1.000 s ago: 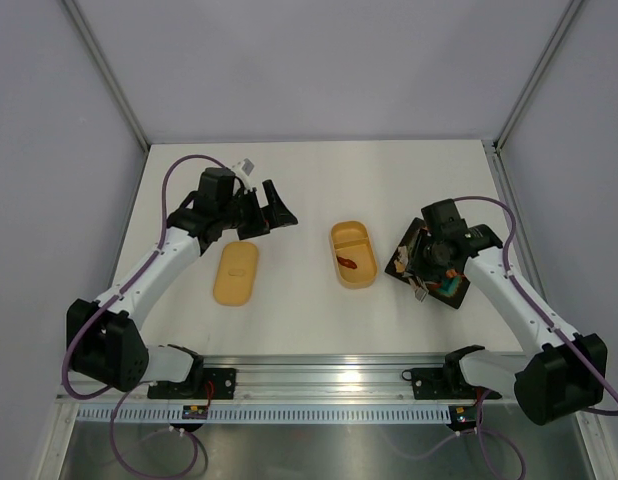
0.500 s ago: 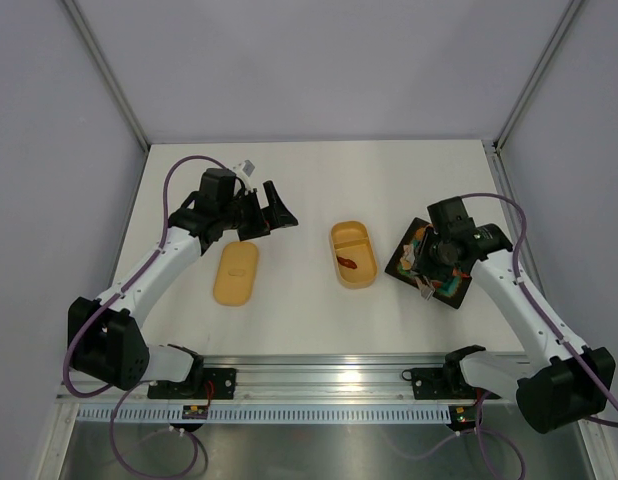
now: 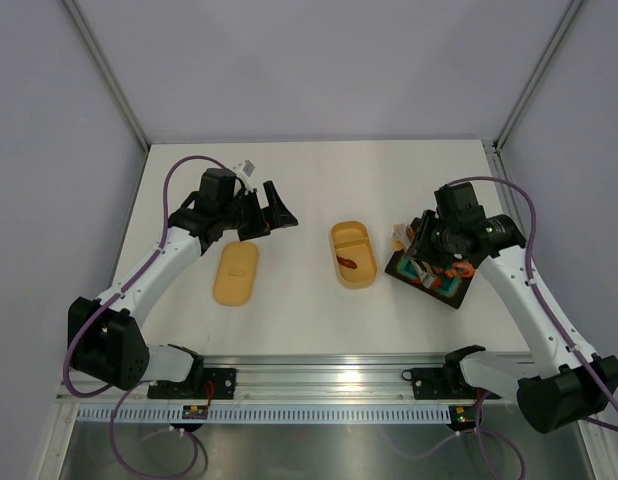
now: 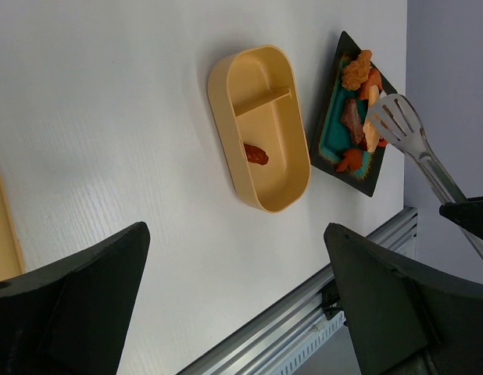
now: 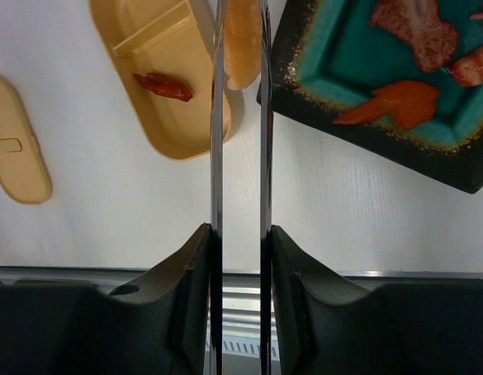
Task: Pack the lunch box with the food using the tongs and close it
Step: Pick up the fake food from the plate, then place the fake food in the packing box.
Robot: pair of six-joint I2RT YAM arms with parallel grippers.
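The orange-tan lunch box (image 3: 349,238) (image 4: 257,78) (image 5: 175,129) lies mid-table with one red food piece (image 3: 349,262) (image 4: 255,154) (image 5: 163,86) in its near compartment. My right gripper (image 3: 431,245) (image 5: 241,230) is shut on the silver tongs (image 5: 218,156) (image 4: 398,125). The tong tips pinch a tan food piece (image 5: 243,39) (image 4: 372,129) held over the gap between the box's right wall and the tray. My left gripper (image 3: 274,212) (image 4: 235,234) hangs open and empty, left of the box.
The black tray (image 3: 419,285) (image 5: 359,147) (image 4: 333,160) right of the box holds more food: an orange piece (image 5: 398,101) and a brownish-red piece (image 5: 413,27). The flat lid (image 3: 235,272) (image 5: 19,144) lies left of the box. An aluminium rail runs along the near table edge.
My right arm has moved up, lifting the tongs and the tan piece off the tray. The left arm has not moved.
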